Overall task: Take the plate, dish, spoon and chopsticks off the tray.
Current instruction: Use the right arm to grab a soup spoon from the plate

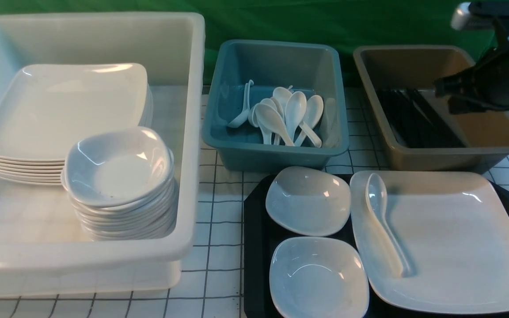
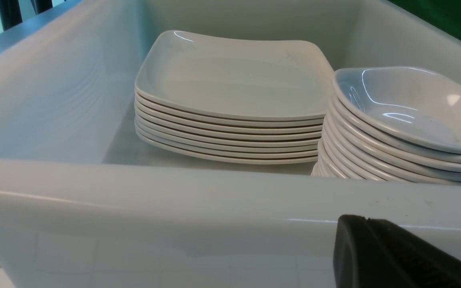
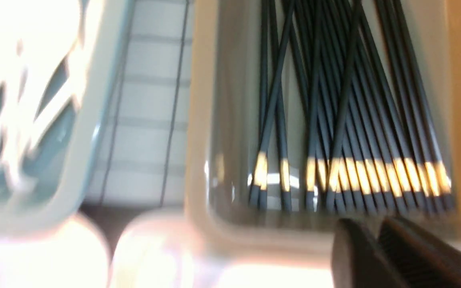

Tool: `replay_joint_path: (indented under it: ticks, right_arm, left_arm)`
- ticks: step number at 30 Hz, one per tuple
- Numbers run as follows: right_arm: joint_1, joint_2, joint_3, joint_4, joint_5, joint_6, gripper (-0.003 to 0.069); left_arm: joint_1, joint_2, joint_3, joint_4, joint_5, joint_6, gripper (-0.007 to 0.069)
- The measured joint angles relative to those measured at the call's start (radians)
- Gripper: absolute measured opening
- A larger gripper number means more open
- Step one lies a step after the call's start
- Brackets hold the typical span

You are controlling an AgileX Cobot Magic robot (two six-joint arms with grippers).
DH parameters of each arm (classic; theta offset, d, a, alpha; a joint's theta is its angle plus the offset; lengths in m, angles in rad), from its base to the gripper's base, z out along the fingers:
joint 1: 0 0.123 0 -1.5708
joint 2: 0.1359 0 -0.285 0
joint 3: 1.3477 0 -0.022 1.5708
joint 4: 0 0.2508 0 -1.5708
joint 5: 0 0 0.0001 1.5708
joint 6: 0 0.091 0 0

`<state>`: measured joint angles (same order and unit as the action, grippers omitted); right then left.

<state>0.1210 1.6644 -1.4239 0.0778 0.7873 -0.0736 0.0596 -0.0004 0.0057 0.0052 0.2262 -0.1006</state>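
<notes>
Your right gripper [image 1: 446,95] hangs over the far right of the brown tub [image 1: 457,159], its jaws nearly together with nothing between them. The black chopsticks [image 1: 413,119] lie bundled in that tub, gold bands toward its near wall. Your left gripper [image 2: 368,240] is closed and empty, low outside the wall of the white tub [image 2: 134,208]. Near and right, the tray [image 1: 254,247] carries the plate [image 1: 457,238], with the spoon [image 1: 382,221] lying on the plate's left part. Two small dishes [image 1: 307,201] sit on the tray left of the plate.

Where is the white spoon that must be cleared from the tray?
In the front view, the spoon lies on the left part of the plate, on the tray, right of two small dishes.
</notes>
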Motion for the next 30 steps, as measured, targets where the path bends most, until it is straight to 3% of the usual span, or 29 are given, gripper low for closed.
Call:
replay_joint_path:
  ticks: [5, 15, 30]
  right_arm:
    - [0.021, -0.2, 0.079, 0.001, 0.11, -0.004, 0.0001]
    - [0.174, -0.674, 0.531, 0.009, 0.068, 0.064, -0.0001]
    - [0.179, -1.204, 0.857, 0.006, 0.059, 0.08, 0.001]
  left_arm:
    - [0.0, 0.0, 0.0, 0.0, 0.0, 0.0, 0.0021]
    - [0.0, 0.0, 0.0, -0.005, 0.0, 0.0, 0.0021]
    - [0.0, 0.0, 0.0, -0.005, 0.0, 0.0, 0.0021]
